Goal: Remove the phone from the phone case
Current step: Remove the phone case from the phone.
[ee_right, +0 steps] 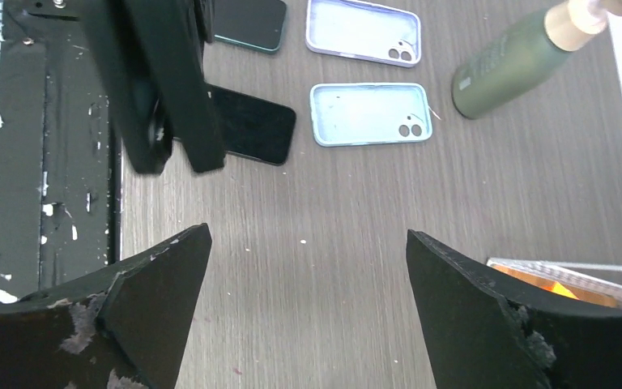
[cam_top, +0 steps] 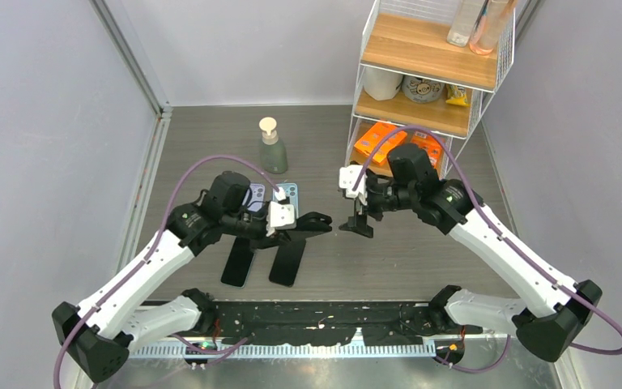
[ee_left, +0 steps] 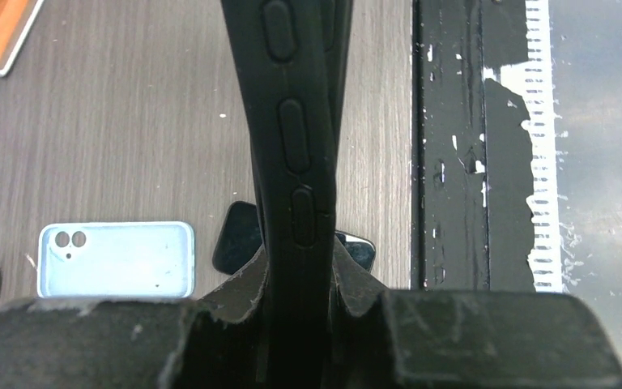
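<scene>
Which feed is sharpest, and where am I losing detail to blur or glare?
Top external: sharpest, even light, soft shadows. Left wrist: the black case in the left pincer crowds the lens, its near end soft; table grain crisp. Right wrist: open right pincer dark, light-blue case sharp.

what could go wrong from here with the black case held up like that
1. The left gripper pinches the black case edge-on by one end only, while the right gripper stands open and clear of it. The case may twist or slip out.
2. Dark phones lie on the table right under the held case, so a drop would probably hit them.
</scene>
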`<state>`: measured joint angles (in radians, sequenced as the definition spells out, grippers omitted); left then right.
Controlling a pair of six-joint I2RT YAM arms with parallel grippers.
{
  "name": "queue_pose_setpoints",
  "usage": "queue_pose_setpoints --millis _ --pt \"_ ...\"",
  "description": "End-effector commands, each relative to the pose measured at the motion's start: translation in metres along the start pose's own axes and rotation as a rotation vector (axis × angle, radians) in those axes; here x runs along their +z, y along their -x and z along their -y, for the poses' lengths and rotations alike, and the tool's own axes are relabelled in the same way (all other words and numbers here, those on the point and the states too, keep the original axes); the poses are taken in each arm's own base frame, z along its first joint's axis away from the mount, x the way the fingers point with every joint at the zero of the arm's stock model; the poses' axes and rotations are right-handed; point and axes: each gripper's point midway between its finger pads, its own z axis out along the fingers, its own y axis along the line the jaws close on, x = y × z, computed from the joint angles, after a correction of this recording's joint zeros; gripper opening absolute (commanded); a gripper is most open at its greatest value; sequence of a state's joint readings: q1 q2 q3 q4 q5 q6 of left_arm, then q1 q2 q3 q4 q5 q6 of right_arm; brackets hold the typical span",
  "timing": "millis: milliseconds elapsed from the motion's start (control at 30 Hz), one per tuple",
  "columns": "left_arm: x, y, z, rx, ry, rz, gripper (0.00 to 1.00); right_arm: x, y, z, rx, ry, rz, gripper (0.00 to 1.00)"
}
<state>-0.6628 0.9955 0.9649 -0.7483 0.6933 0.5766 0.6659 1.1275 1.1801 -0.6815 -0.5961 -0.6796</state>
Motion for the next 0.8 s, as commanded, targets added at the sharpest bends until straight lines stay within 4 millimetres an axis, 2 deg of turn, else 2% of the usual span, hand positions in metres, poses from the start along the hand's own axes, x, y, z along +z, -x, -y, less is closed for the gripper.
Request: queue_pose_setpoints --millis 0,100,233,500,600,700,767 --pt "-0.017 0.033 -0.017 0.032 0.11 0.123 0.0 -0.021 0.014 0.013 -0.058 -0.134 0.046 0.96" --pt "-0.024 0.036 -0.025 0.014 0.159 0.134 0.0 -0.026 0.014 0.011 -0.062 -0.161 0.062 0.96" --pt "-0.031 0.04 -0.033 -0.005 0.209 0.158 0.0 -0.033 0.022 -0.001 -0.03 -0.141 0.112 0.95" --pt "-0.034 0.046 -0.037 -0.033 0.223 0.178 0.0 -0.037 0.066 -0.03 -0.028 0.087 0.234 0.95" --pt "-0.033 0.048 -0.034 -0.035 0.206 0.186 0.0 -0.036 0.081 -0.028 -0.03 0.12 0.263 0.98" --pt "-0.032 0.048 -0.033 -0.037 0.196 0.188 0.0 -0.031 0.087 -0.027 -0.023 0.161 0.279 1.0" --pt "-0.031 0.048 -0.033 -0.039 0.193 0.188 0.0 -0.03 0.092 -0.028 -0.02 0.181 0.296 0.95"
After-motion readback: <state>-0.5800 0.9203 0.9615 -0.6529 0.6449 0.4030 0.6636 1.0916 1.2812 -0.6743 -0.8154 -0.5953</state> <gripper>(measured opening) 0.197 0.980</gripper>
